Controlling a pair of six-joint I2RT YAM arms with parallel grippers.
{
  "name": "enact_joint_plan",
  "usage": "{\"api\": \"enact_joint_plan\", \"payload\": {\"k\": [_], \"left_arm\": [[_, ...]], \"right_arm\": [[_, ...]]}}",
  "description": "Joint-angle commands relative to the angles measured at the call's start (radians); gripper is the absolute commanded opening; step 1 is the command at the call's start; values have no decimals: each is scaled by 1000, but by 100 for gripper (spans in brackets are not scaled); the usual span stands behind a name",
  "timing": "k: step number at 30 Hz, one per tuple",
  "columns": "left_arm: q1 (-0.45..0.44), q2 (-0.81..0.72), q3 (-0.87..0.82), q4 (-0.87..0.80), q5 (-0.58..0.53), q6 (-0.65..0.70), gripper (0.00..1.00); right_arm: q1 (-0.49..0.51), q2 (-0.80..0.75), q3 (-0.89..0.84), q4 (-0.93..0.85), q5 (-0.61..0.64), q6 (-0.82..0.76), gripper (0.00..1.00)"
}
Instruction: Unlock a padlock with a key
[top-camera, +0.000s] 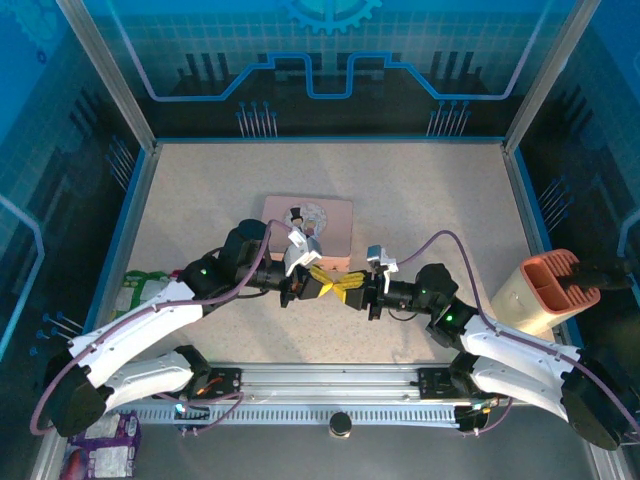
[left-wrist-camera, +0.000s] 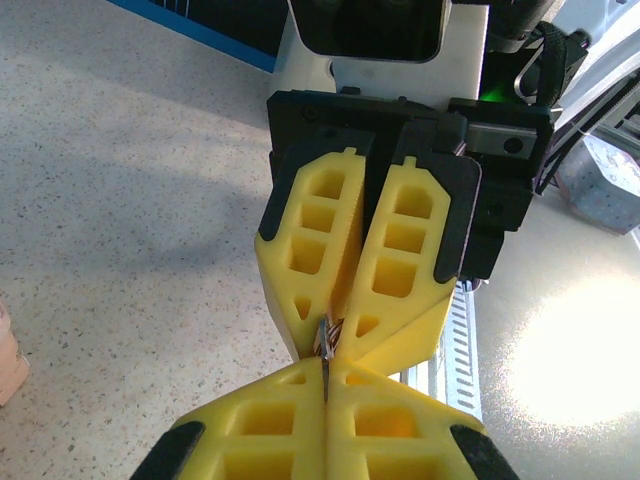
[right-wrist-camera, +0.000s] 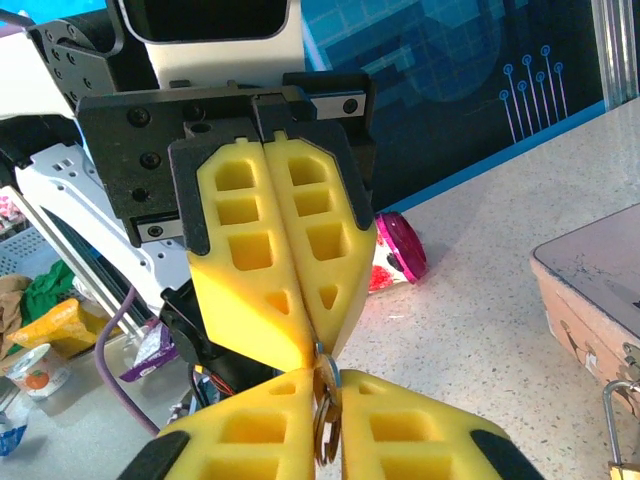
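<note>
My left fingers (left-wrist-camera: 300, 388) pinch the key and my right fingers (left-wrist-camera: 362, 322) are still part open around it, tip to tip; I should close the right side slowly.

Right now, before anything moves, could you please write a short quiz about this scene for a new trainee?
1. True or false: the left gripper and the right gripper meet tip to tip above the table.
2. Choose one: what small thing is pinched where the yellow fingers meet? A) a coin B) the key C) a screw
3. Short answer: what colour is the flat tin lying beyond the two grippers?

Key: 1 true; 2 B; 3 pink.
</note>
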Motion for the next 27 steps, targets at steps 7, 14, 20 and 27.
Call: {"api": "enact_joint_plan", "payload": {"k": [7,14,20,27], "left_arm": [[3,-8,24,4,-3,10,0],[3,-14,19,10,-3,9,0],[3,-15,14,17,-6,7,0],[4,-21,-8,55,-82,-34,21]], "right_arm": [[6,-10,-2,100,-36,25,18],[4,-4,-1,96,-40,25,11],[4,2,2,95,-42,25,1],[5,-8,8,37,24,30,0]]}}
